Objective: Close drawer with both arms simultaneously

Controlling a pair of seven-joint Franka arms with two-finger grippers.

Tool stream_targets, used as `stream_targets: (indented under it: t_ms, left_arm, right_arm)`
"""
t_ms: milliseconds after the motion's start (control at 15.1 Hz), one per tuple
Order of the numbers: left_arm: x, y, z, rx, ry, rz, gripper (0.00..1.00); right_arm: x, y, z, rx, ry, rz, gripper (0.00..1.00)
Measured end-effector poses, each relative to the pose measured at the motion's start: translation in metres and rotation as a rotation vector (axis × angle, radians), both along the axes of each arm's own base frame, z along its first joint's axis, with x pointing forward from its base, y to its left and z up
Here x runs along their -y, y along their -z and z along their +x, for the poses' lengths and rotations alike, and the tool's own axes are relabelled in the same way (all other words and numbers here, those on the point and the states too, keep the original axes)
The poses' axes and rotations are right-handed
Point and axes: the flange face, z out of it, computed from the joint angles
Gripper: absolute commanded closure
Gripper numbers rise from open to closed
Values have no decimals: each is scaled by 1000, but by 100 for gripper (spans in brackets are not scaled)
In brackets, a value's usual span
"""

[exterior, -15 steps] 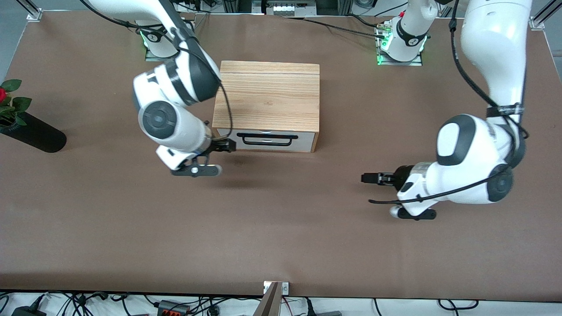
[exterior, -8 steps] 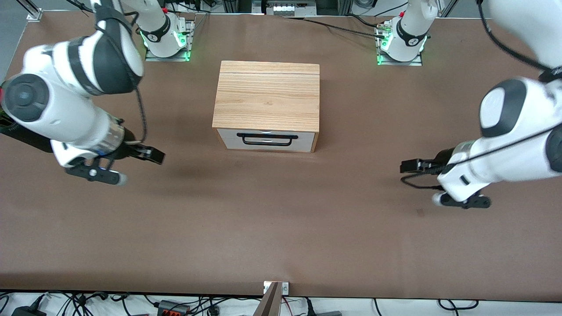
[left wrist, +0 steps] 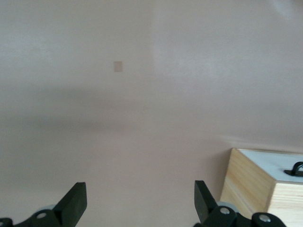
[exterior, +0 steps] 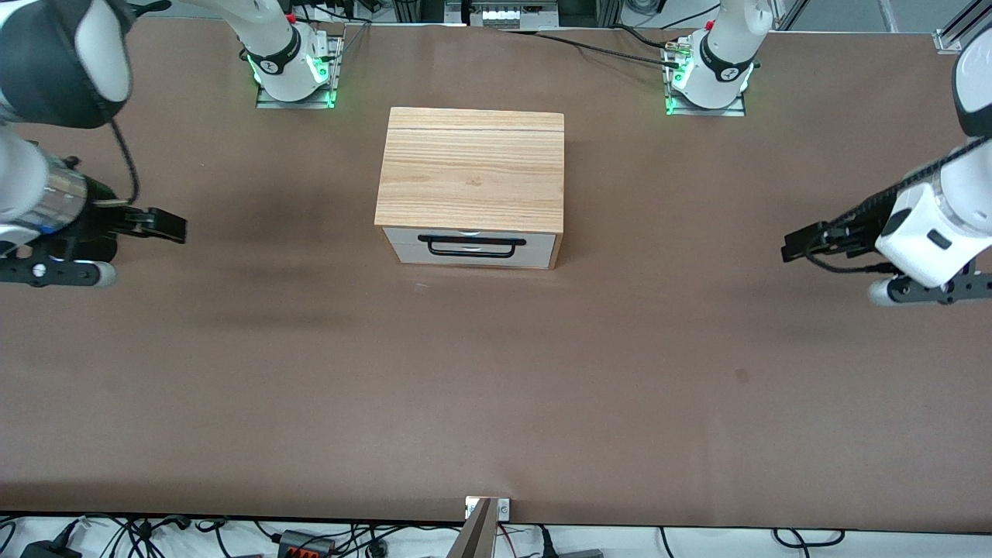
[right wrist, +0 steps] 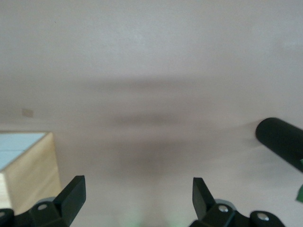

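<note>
The light-oak cabinet [exterior: 470, 167] stands mid-table. Its drawer [exterior: 471, 246], with a white front and a black bar handle [exterior: 471, 241], faces the front camera and sits flush in the cabinet. My right gripper [exterior: 167, 225] hangs open and empty over the table near the right arm's end, well apart from the cabinet. My left gripper [exterior: 798, 242] hangs open and empty over the left arm's end, also well apart. In the left wrist view the open gripper [left wrist: 139, 194] is over bare table with a cabinet corner [left wrist: 258, 184] at the edge. The right wrist view shows the open gripper [right wrist: 137, 189] and the cabinet [right wrist: 28, 168].
A black vase [right wrist: 281, 139] lies on the table at the right arm's end, close to my right gripper; in the front view the arm covers most of it. The arm bases [exterior: 291, 66] [exterior: 709, 74] stand along the table's edge farthest from the front camera.
Both arms have swung away from the cabinet toward their own ends of the table. The right gripper left the drawer front's corner. The drawer looks the same.
</note>
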Motion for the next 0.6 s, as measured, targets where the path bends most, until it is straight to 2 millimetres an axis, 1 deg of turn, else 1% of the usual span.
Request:
stream_targets:
  t_ms: [132,264,397,595]
  left_arm:
    - [4,6,-14,10,4,8,0]
    - [10,12,-33,10,14,18,0]
    - [14,14,-48,9,17,26,0]
    - [13,12,-55,16,16,29,0]
  right_arm:
    - [23,5,-3,5,0,36,0]
    - [42,11,-13,18,8,87,0]
    - [57,9,-31,44,9,93,0]
    - [66,-1,-65,107,30,81,0]
